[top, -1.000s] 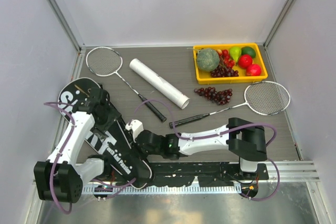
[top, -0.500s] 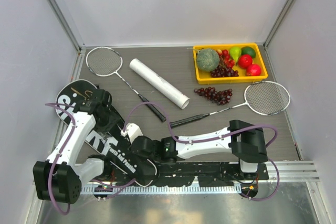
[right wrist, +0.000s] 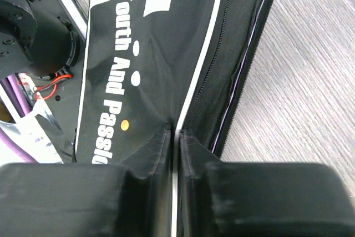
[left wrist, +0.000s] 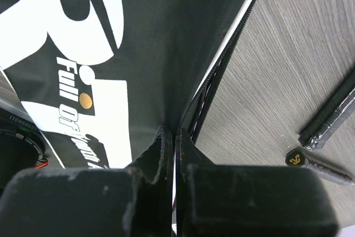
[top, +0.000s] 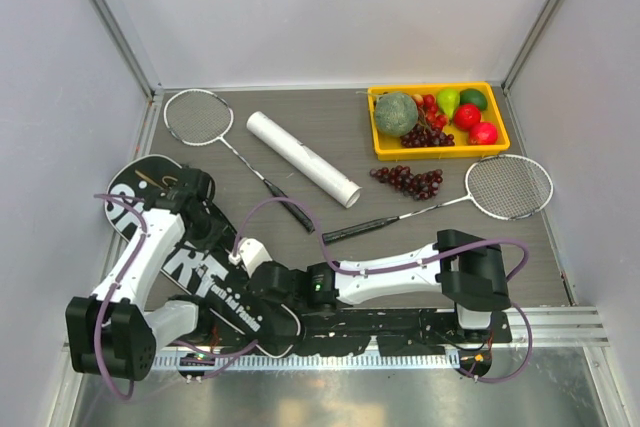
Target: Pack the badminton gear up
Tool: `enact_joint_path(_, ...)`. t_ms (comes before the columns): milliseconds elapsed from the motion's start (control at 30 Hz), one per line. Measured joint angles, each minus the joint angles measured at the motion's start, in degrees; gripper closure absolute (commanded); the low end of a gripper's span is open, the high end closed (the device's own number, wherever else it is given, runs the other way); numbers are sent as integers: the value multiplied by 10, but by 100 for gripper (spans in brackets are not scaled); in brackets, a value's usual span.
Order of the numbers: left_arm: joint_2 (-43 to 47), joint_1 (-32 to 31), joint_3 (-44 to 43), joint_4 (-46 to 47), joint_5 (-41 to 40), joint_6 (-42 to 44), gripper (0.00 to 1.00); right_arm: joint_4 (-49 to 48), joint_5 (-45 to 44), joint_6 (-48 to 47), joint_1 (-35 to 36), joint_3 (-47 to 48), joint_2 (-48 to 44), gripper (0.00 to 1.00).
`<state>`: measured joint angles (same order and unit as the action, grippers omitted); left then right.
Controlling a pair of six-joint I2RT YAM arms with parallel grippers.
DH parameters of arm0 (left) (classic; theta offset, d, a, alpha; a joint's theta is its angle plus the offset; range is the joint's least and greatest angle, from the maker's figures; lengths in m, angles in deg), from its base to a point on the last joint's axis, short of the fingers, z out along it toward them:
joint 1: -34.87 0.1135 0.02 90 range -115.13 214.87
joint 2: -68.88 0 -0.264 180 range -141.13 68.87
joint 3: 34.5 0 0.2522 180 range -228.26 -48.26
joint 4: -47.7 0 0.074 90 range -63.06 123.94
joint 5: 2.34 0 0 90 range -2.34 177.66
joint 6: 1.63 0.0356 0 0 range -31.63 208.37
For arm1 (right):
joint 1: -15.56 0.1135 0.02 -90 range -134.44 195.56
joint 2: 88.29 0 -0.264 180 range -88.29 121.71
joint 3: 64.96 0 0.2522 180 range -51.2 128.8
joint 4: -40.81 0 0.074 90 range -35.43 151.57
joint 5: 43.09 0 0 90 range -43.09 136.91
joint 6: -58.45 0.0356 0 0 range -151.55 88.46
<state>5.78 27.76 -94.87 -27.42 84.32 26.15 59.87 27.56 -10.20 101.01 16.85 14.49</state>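
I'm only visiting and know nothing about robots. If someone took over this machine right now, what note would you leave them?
Left gripper: shut, pinching the zipper edge of the black bag.
Right gripper: shut on the same edge, nearer the arms' bases.
Gear: the bag lies near left. The far-left racket, right-hand racket and white tube lie loose on the table. No shuttlecocks are visible.
Done: bag gripped, nothing packed.
Left: probably spread the bag open, load the gear and close it. Leave the fruit tray and grapes.
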Motion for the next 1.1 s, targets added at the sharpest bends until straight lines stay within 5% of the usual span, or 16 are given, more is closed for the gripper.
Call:
enact_joint_path(133, -12, 0, 0, 3, 9, 15, 100, -7, 0, 0, 0, -2, -1, 51)
enact_joint_path(267, -9, -2, 0, 6, 10, 44, 100, -27, 12, 8, -8, -46, -36, 40)
enact_joint_path(600, 92, -11, 24, 75, 69, 162, 100, -132, 76, 70, -102, -175, -208, 33)
enact_joint_path(1100, 167, -13, 91, 130, 141, 209, 100, -186, 198, 99, -151, -126, -43, 37)
